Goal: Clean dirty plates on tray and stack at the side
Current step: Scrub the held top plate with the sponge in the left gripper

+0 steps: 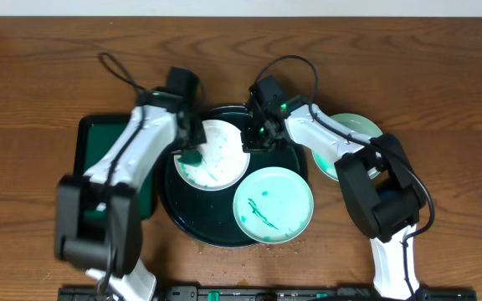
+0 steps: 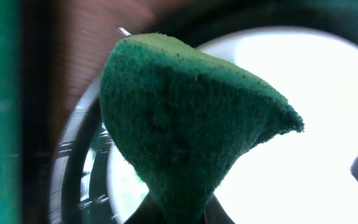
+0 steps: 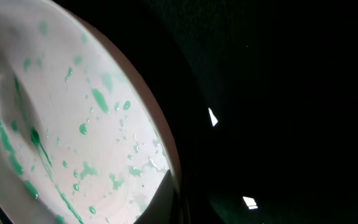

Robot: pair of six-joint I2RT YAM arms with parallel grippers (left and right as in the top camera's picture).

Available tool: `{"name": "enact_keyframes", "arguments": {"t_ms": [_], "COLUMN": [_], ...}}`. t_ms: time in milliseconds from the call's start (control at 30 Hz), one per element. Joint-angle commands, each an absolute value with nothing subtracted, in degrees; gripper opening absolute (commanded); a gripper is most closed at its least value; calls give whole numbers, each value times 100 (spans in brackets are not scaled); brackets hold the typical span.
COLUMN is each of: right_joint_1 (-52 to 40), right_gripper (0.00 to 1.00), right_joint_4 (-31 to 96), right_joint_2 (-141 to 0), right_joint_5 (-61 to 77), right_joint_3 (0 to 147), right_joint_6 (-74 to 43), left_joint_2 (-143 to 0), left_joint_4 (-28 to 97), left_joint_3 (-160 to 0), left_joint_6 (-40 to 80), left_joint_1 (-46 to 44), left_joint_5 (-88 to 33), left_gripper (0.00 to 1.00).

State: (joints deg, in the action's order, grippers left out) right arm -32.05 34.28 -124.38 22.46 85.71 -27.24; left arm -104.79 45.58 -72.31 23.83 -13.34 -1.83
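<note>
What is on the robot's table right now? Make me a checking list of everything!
Surface: wooden table, small specks by the tray's near edge.
Job's things: round tray holds a smeared plate and a teal-tinted plate; third plate lies on the table under the right arm.
Clutter: rectangular green tray.
Grippers: left gripper shut on a green sponge over the smeared plate; right gripper shut at that plate's rim.
Cables: black cables loop above both arms.
Surroundings: dark rail in front.
</note>
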Motion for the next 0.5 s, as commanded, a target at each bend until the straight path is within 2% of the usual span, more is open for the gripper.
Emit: {"name": "enact_keyframes", "arguments": {"t_ms": [0, 200, 367, 467], "right_joint_1": [-3203, -3203, -3203, -3201], "right_gripper": [1, 1, 1, 1], "right_joint_4": [3422, 3420, 3404, 3402], "right_joint_2": [-12763, -12763, -12763, -12763], "right_joint_5": [2106, 2106, 2106, 2106], "right_joint_3": [8547, 8547, 8547, 8547], "right_joint_6": [-2823, -2823, -2823, -2823], "left_joint_2": [-10980, -11568, -11596, -11596], "left_joint_4": [4552, 4569, 4665, 4698], "left_joint_3": [-7168, -7168, -7170, -7172], "left_joint_6": [2456, 2106, 384, -99], "left_joint_1": [-1393, -1398, -1448, -1455], "left_joint_5": [-261, -1061, -2746, -3065], "left_gripper": [7, 8, 7, 7]}}
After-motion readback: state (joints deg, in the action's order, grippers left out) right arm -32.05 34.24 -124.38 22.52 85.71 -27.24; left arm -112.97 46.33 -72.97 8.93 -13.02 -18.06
